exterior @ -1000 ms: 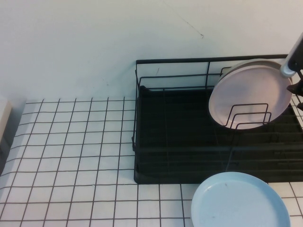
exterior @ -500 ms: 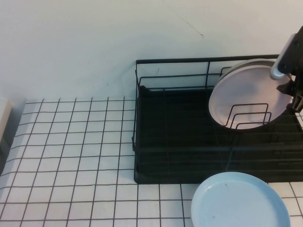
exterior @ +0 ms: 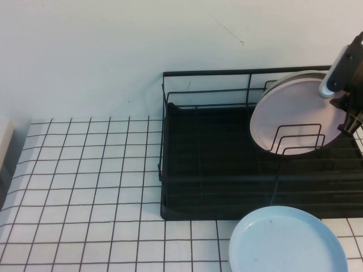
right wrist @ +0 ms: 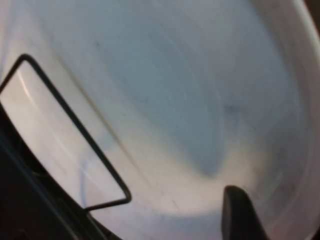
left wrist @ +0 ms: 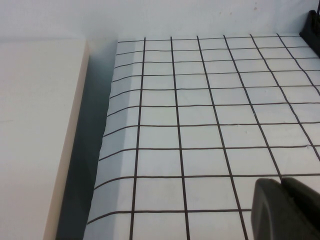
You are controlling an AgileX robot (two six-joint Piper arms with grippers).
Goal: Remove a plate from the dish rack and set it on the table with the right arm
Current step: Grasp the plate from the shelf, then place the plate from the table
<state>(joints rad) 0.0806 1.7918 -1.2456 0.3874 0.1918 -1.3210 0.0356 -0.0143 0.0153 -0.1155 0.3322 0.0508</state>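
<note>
The left tool (left wrist: 287,207) hangs just above the tiled bench (left wrist: 200,125); whether it is clenched cannot be told. To the right, the dish rack (exterior: 227,170) holds the pink plate (exterior: 295,113) upright in its wire loops. The right tool (exterior: 349,110) sits at the plate's right rim, its grip state unclear. A light blue plate (exterior: 288,241) lies nearer the robot.

On my right arm (exterior: 346,79) I see black housing with a light grey cylinder set above the fingers. Its right gripper (exterior: 350,122) ends in black fingers. My left gripper (left wrist: 287,210) shows as one rounded matte-black block.
</note>
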